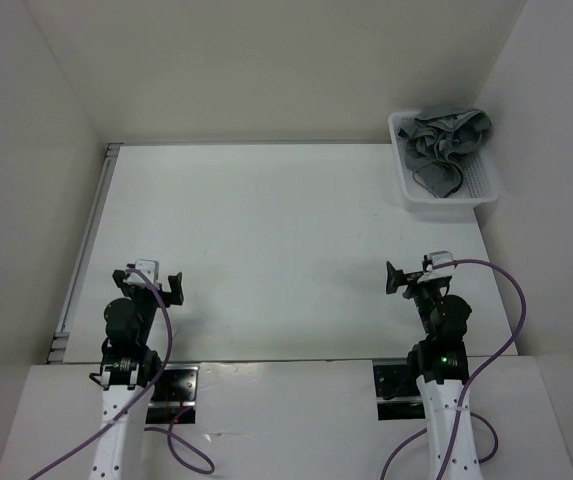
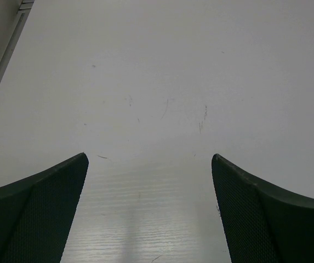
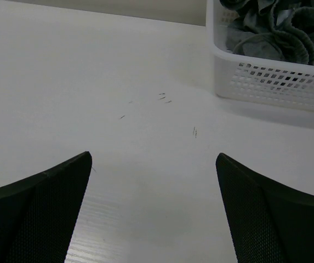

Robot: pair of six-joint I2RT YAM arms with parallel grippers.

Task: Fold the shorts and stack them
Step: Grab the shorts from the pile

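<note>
The grey shorts (image 1: 446, 145) lie crumpled in a heap inside the white mesh basket (image 1: 444, 206) at the table's far right corner. The right wrist view shows the shorts (image 3: 277, 27) bunched above the basket's wall (image 3: 277, 83), at the upper right. My left gripper (image 1: 175, 288) hovers near the front left of the table, open, with only bare table between its fingers (image 2: 149, 157). My right gripper (image 1: 393, 279) stands at the front right, well short of the basket, also open and empty (image 3: 154, 155).
The white table (image 1: 286, 230) is walled in on the left, back and right. A metal rail (image 1: 86, 250) runs along its left edge. Faint scratches mark the surface ahead of both grippers.
</note>
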